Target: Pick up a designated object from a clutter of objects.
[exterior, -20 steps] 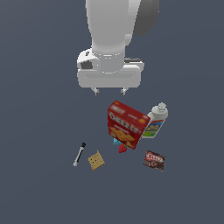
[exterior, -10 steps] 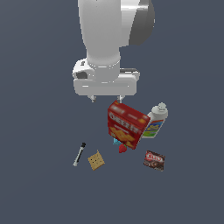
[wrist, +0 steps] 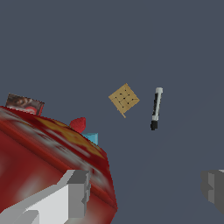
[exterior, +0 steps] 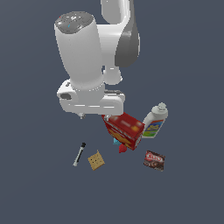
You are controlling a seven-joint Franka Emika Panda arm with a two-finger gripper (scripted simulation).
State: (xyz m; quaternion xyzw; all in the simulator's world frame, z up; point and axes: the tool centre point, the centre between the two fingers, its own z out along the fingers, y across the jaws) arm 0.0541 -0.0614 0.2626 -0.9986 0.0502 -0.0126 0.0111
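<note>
Exterior view, read from its left to its right: the pen-like stick (exterior: 79,154) lies flat on the dark desk (exterior: 35,188), black cap end uppermost in the picture. Just beside it, without touching, lies the tan square cracker (exterior: 96,160). Next comes the red cracker box (exterior: 124,129), with a small red piece (exterior: 122,148) and a small blue piece (exterior: 116,141) at its near edge. Beyond it a white bottle (exterior: 155,121) leans with its colourful label showing, and a dark brown packet (exterior: 154,160) lies in front of the bottle. The end effector (exterior: 94,116) hangs above the clutter, over the box's left end and well apart from the stick.

Wrist view: the end effector (wrist: 148,192) is spread wide, one finger (wrist: 78,192) standing in front of the red box and the other at the picture's edge; nothing is held between them. The stick (wrist: 155,108) and the cracker (wrist: 124,98) appear ahead, with clear desk around the stick's far side.

Step in hand, as judged: travel toward the stick. A sound approach would centre over the barrel, turn the wrist so the fingers close across its thin width, and descend with one finger in the gap between stick and cracker. The stick's slimness calls for a low grasp; a misaligned closure could roll it or nudge the cracker.
</note>
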